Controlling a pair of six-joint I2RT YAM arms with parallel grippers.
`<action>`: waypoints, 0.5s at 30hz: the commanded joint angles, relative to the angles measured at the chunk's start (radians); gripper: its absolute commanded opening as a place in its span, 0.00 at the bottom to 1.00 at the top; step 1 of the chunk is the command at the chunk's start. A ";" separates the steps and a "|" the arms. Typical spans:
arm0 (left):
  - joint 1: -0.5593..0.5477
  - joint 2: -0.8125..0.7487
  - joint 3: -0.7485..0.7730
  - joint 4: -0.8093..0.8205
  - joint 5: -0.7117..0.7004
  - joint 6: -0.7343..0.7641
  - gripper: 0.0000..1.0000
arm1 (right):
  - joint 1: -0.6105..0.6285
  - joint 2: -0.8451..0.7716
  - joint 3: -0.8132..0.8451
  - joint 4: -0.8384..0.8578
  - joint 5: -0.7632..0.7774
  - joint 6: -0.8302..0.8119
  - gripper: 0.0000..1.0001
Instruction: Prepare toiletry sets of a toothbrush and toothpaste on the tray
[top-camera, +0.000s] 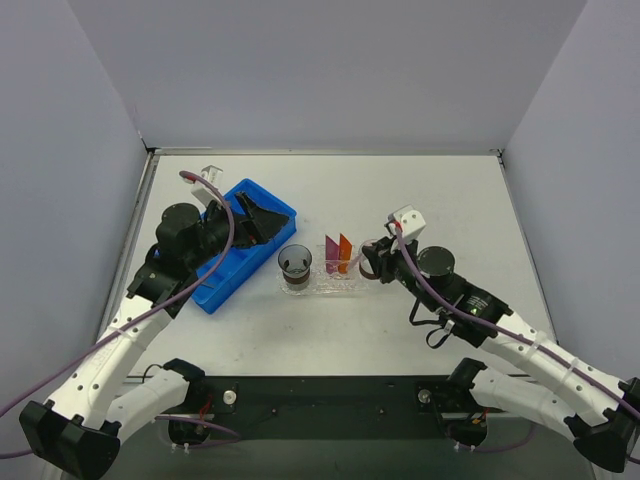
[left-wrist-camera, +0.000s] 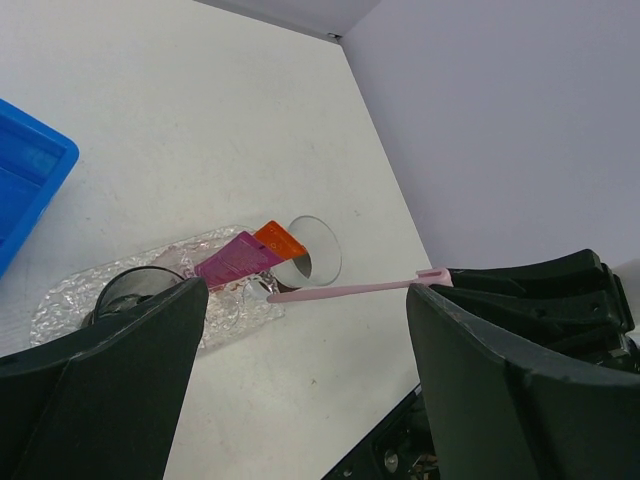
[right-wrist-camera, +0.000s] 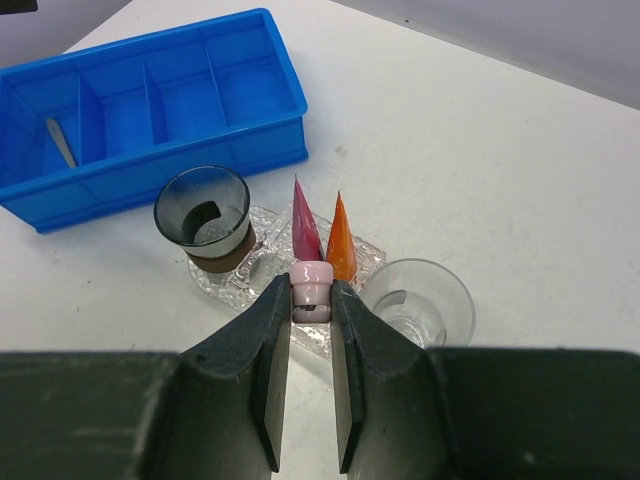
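The clear bumpy tray (top-camera: 322, 285) lies mid-table. On it the magenta toothpaste (right-wrist-camera: 304, 228) and orange toothpaste (right-wrist-camera: 340, 240) tubes lean side by side. My right gripper (right-wrist-camera: 311, 300) is shut on the near end of the pale pink toothbrush (right-wrist-camera: 311, 280). In the left wrist view the toothbrush (left-wrist-camera: 345, 291) runs nearly level, its far tip at the tray (left-wrist-camera: 70, 295) beside the magenta tube (left-wrist-camera: 235, 260). My left gripper (left-wrist-camera: 305, 370) hangs open and empty; from above the left gripper (top-camera: 255, 215) sits over the blue bin.
A blue compartmented bin (right-wrist-camera: 150, 110) stands left of the tray, with a pale slim thing (right-wrist-camera: 60, 140) in one compartment. A clear cup with a dark bottom (right-wrist-camera: 205, 215) stands on the tray's left end. A clear cup (right-wrist-camera: 415, 300) sits at the right end.
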 joint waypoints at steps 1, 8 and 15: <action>0.010 -0.024 0.039 0.034 -0.006 0.010 0.91 | 0.010 0.013 -0.020 0.099 -0.032 -0.012 0.00; 0.021 -0.019 0.051 0.005 -0.003 0.019 0.91 | 0.009 0.041 -0.057 0.153 -0.051 -0.040 0.00; 0.027 -0.030 0.042 0.004 0.000 0.016 0.91 | 0.009 0.087 -0.085 0.224 -0.059 -0.068 0.00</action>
